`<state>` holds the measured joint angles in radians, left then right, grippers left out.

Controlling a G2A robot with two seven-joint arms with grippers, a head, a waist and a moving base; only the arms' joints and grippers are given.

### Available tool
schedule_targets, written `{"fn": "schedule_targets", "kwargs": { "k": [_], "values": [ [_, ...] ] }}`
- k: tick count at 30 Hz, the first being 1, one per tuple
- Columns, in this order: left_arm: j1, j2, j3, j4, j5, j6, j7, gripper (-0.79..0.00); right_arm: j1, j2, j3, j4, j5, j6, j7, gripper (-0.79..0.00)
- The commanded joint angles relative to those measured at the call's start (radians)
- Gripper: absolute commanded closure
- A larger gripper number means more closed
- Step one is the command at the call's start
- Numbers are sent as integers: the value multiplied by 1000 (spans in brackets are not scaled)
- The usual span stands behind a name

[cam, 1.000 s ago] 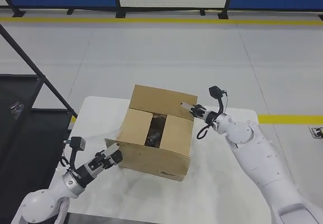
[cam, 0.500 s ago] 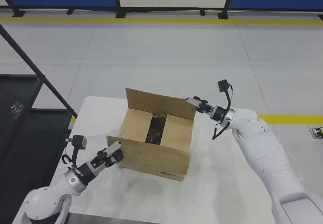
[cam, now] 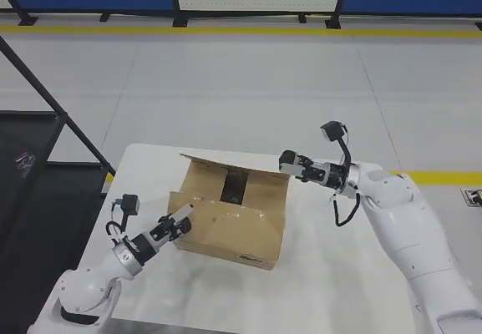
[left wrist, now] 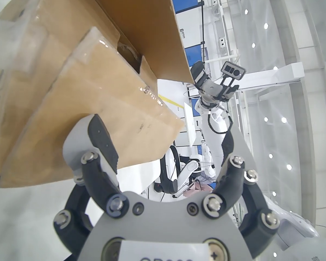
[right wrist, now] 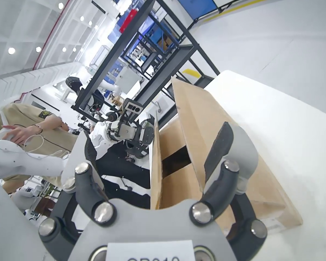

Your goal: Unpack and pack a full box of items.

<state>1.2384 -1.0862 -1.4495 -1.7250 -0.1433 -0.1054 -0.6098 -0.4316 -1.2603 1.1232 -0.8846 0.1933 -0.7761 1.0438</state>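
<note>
3 views. Top view: high above the arms, looking down on table (cam: 332,267) and cardboard box (cam: 241,225), well back. Left wrist view: close behind left gripper (left wrist: 163,130), facing along the box. Right wrist view: close behind right gripper (right wrist: 157,134), facing across it. All 3 share the box.

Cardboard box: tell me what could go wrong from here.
Both the left hand and right hand are open at the flaps, so a flap of the cardboard box might spring up. Uneven pushing could also slide the box across the table.
</note>
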Motion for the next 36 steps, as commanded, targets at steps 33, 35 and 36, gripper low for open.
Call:
{"fn": "schedule_targets", "kwargs": {
  "k": [33,35,36],
  "values": [
    [-55,-27,79,74,74,-40,200,-785,-152,14,-83,-221,54,560,38,-785],
    [-42,-26,62,60,73,-55,211,-785,-160,14,-82,-215,59,556,31,-785],
    [-31,-25,49,51,78,-62,223,-785,-165,14,-79,-212,65,553,20,-785]
  ]
}}
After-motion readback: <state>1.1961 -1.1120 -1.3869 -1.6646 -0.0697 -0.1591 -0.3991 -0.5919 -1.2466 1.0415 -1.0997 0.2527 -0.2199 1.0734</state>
